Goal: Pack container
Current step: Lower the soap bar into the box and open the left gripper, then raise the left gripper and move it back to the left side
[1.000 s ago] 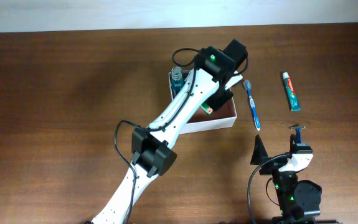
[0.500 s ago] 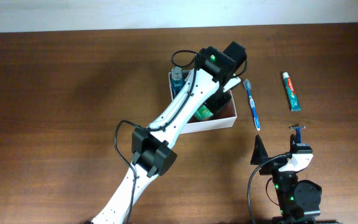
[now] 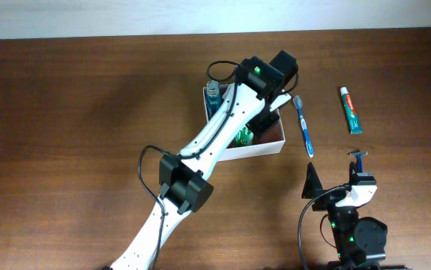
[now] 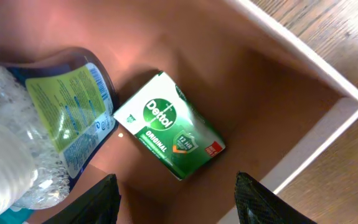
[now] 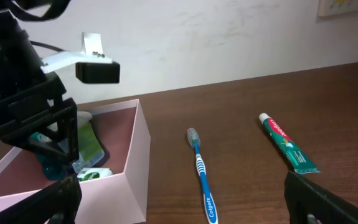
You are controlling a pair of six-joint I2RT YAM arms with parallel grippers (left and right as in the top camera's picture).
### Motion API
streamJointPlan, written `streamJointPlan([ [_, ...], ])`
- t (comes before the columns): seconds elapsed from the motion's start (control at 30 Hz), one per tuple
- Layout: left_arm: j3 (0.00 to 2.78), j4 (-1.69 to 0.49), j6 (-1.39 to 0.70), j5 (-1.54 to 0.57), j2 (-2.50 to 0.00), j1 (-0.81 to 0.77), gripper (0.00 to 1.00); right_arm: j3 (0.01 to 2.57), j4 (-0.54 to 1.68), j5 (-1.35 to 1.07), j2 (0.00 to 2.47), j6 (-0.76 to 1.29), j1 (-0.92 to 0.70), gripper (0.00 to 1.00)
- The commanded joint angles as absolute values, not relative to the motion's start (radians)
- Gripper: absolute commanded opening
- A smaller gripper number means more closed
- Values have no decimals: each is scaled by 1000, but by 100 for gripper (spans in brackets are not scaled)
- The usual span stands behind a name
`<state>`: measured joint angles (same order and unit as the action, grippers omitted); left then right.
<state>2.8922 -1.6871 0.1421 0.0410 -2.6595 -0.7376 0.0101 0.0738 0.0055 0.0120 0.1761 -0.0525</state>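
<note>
Lying flat on the reddish-brown floor of the container (image 3: 264, 146), the green soap box (image 4: 169, 124) now shows its whole front. One second ago it was up under the left gripper (image 4: 175, 178) and only a small red and green part could be seen from overhead; half a second ago it was lower. The left gripper has stayed over the container, and its two fingers stand wide apart with nothing between them.

On the soap box I can read "Dettol" in white letters and "ORIGINAL" under it; the shield mark says "12 HR", and the small red mark is too small to read. A clear bottle (image 4: 60, 118) with a blue and green label lies beside the box, touching its corner; its print is not readable.

The container sits on the brown table (image 3: 65, 112), near the far edge, at the middle. To its right lie a blue toothbrush (image 3: 303, 124) and, further right, a toothpaste tube (image 3: 351, 109), not moved since before. Their lettering reads "Colgate". The right gripper (image 5: 191, 193) is spread wide, empty, low over the near side of the table.
</note>
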Motion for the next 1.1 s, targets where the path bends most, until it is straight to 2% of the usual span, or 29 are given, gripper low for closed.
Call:
streamJointPlan([
  [0.0, 2987, -1687, 148, 40, -2619, -770, 60, 6, 80, 4, 4, 173, -59, 98],
  [0.33, 3139, -1687, 115, 66, -2440, -823, 62, 6, 80, 4, 4, 173, -59, 98],
  [0.37, 3139, -1687, 88, 88, -2423, -817, 66, 6, 80, 4, 4, 173, -59, 98],
  [0.47, 3138, -1687, 18, 144, -2371, -784, 99, 6, 80, 4, 4, 173, -59, 98],
  [0.77, 3137, -1687, -144, 180, -2271, -510, 99, 6, 80, 4, 4, 173, -59, 98],
  [1.07, 3075, -1687, -169, 94, -2269, -228, 99, 6, 80, 4, 4, 173, -59, 98],
])
